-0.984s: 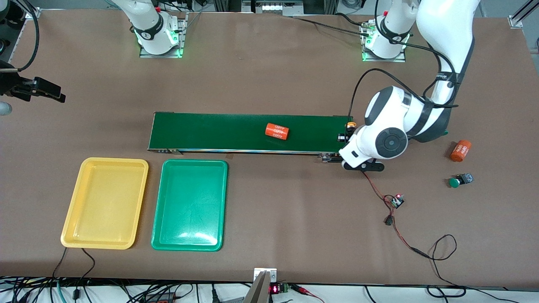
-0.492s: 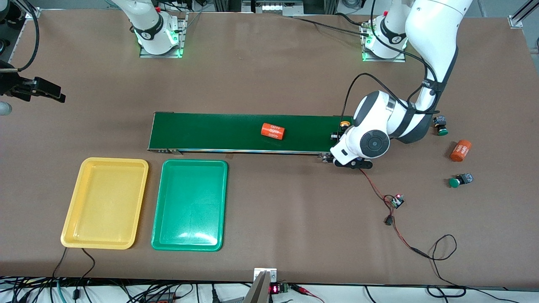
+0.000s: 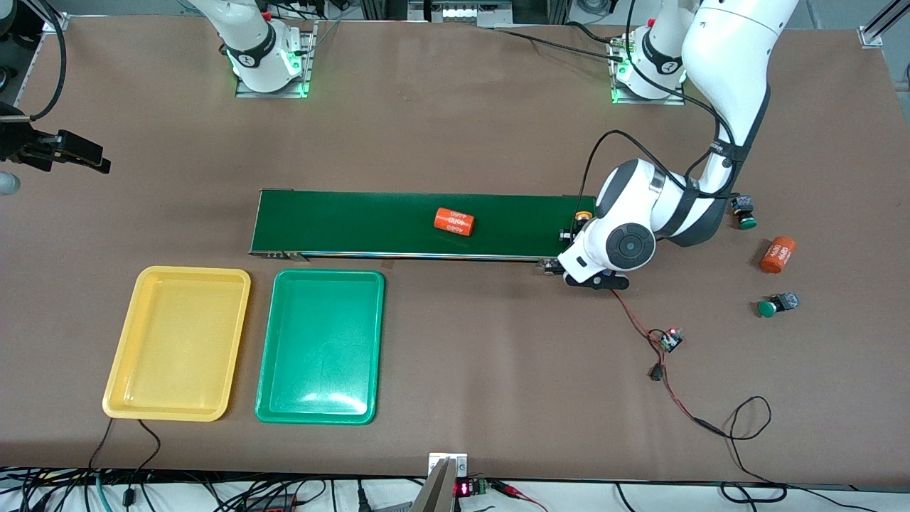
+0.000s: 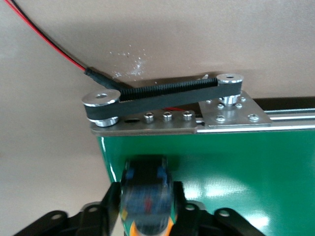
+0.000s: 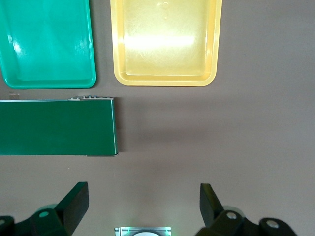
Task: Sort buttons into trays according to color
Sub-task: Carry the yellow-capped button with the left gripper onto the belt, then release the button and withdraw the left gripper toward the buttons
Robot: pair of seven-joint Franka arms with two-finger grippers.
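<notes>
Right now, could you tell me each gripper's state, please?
Left gripper: around a yellow-orange button; grip cannot be told.
Right gripper: open, empty.

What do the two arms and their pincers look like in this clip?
Both arms are glossy white with dark grey joint bands. The left arm carries a black cable and a round grey joint cap. The left pincer and right pincer have black fingers.

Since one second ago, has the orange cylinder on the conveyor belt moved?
Yes. The orange cylinder has moved along the conveyor belt toward the right arm's end, nearer to the trays.
</notes>
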